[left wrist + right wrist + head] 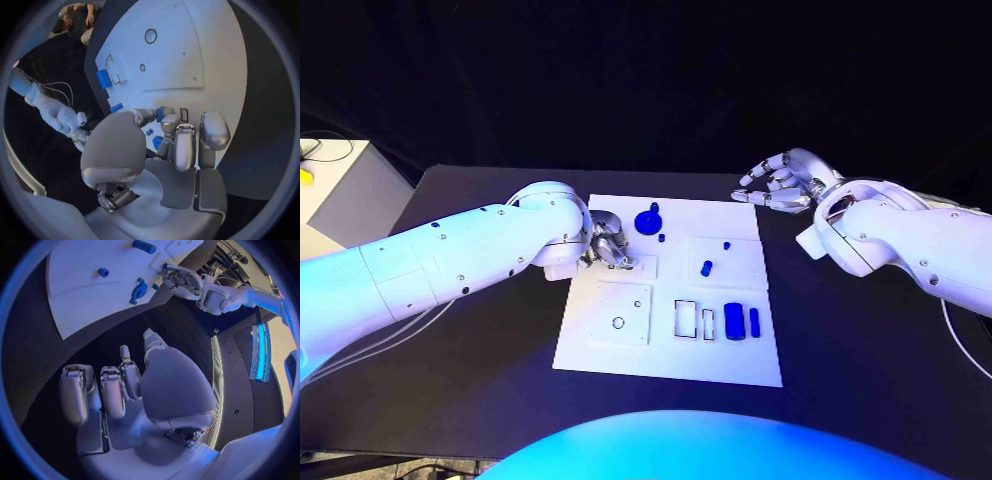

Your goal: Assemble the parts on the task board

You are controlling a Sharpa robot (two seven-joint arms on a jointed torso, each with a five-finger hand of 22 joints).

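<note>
The white task board (668, 350) lies mid-table. My left hand (606, 246) hovers over its far-left part, beside a square recess (629, 264). In the left wrist view its thumb and a finger pinch a small blue part (160, 113) just above the board. A round blue part (648, 220) and a tiny blue piece (661, 238) lie right of that hand. A blue peg (707, 268) stands mid-board. Two blue blocks (734, 320) lie by empty slots (685, 318). My right hand (783, 182) hangs off the board's far-right corner, fingers apart, holding nothing.
A ring-shaped hole (617, 322) marks the board's near-left panel. A pale box (336, 180) stands beyond the table's far-left corner. Black tabletop (488, 350) borders the board on both sides. The right wrist view shows the board (81, 300) and my left hand (181, 281) beyond the right hand (125, 390).
</note>
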